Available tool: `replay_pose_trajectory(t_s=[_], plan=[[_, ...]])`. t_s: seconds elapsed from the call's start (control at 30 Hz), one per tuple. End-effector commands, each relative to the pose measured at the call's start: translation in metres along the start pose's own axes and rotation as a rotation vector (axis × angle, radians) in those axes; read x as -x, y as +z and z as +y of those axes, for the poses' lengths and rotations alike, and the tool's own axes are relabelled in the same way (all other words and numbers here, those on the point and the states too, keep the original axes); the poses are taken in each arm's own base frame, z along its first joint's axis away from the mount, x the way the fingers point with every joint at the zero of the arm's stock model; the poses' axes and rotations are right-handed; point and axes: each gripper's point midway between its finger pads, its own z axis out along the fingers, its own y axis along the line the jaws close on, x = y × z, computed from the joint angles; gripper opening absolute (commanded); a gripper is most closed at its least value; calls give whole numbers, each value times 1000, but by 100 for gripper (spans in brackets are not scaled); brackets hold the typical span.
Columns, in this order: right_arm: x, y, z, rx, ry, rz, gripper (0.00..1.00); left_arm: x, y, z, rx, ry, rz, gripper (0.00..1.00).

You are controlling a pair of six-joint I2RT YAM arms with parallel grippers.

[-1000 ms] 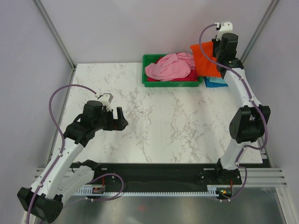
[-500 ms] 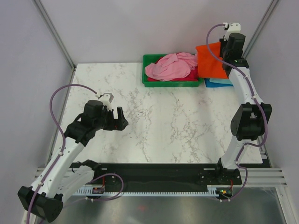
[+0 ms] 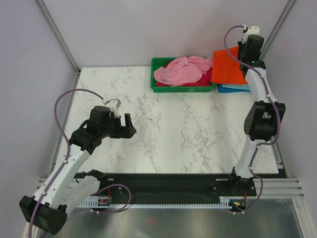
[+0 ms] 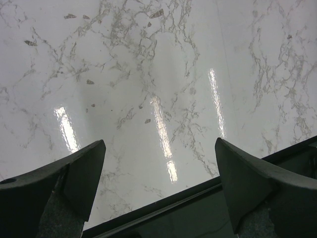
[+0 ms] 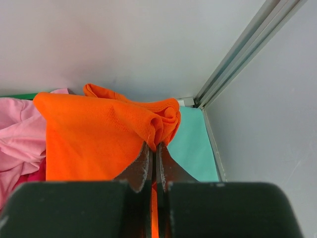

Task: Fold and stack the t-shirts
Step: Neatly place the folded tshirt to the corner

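Note:
My right gripper (image 5: 154, 145) is shut on a bunched fold of the bright orange t-shirt (image 5: 94, 136), which hangs from it at the back right corner (image 3: 228, 67), above the teal t-shirt (image 5: 195, 144) and a blue one (image 3: 229, 89) lying flat there. A light pink t-shirt (image 3: 181, 72) is heaped in the green tray (image 3: 157, 67) over a magenta one (image 3: 190, 85). My left gripper (image 4: 158, 148) stands open over bare marble at the left of the table (image 3: 128, 126), holding nothing.
The marble table (image 3: 188, 129) runs from the tray to the black rail (image 3: 168, 181) at the near edge. Grey walls and a metal frame post (image 5: 237, 54) close in behind the right gripper.
My right gripper has carried the orange t-shirt to the right and slightly back, from beside the tray to over the teal and blue shirts. The left arm has stayed still.

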Motion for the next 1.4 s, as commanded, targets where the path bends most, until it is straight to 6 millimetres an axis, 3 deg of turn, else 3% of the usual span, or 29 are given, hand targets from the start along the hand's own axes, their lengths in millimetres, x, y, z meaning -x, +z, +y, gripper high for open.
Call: replay_pose_trajectory(t_s=[0.0, 0.3, 0.5, 0.83, 0.97, 1.03, 1.07, 1.1, 1.2, 1.3, 1.33, 1.37], plan=[[34, 1, -13, -6, 2, -85, 0, 5, 2, -5, -18, -19, -16, 100], [37, 11, -28, 13, -6, -90, 0, 4, 3, -5, -17, -19, -11, 100], [42, 15, -21, 111, -32, -95, 0, 3, 4, -5, -18, -21, -7, 100], [9, 37, -18, 156, -48, -36, 0, 2, 5, -4, -16, -21, -1, 100], [-11, 56, -23, 147, -41, -4, 0, 2, 6, -5, -20, -21, 4, 100], [-9, 63, -29, 121, -48, -15, 0, 1, 7, -5, -21, -20, 9, 100], [-22, 74, -32, 111, -56, 4, 0, 1, 8, -5, -19, -20, 13, 100], [-12, 77, -37, 93, -57, -22, 0, 1, 8, -5, -21, -20, 16, 100], [-26, 98, -54, 9, -65, -28, 0, 0, 9, -5, -23, -21, 23, 100], [-35, 116, -68, -74, -79, -67, 7, -2, 11, -5, -23, -21, 34, 100], [-41, 120, -72, -98, -81, -68, 13, -2, 12, -5, -21, -21, 33, 100], [-52, 127, -78, -144, -73, -65, 24, -2, 11, -5, -22, -20, 35, 100]])
